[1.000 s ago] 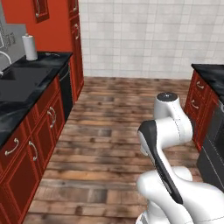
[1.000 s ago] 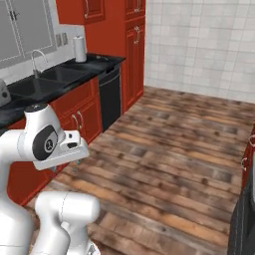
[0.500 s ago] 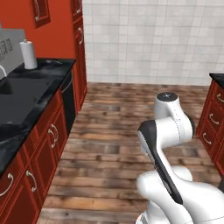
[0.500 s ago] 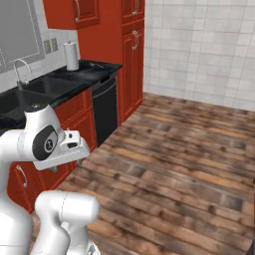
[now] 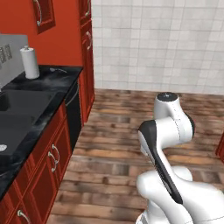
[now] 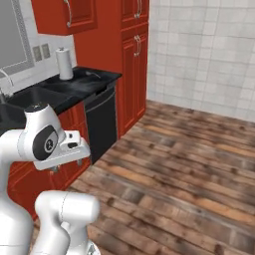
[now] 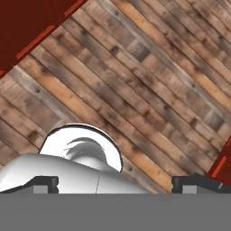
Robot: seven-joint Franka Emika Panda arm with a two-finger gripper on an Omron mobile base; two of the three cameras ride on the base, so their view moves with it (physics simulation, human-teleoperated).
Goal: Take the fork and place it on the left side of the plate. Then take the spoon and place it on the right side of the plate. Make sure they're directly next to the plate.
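Neither placement looks begun: the end effector (image 7: 115,184) hangs released and empty over the brown plank floor (image 7: 149,90), beside the black stone bench (image 5: 39,94).

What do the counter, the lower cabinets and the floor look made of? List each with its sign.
Counter: polished black stone, perhaps marble; pale veins and glossy reflections.
Lower cabinets: red-finished wood, probably; raised panels, metal handles.
Floor: wooden planks, matte and weathered; visible grain, mixed brown tones.
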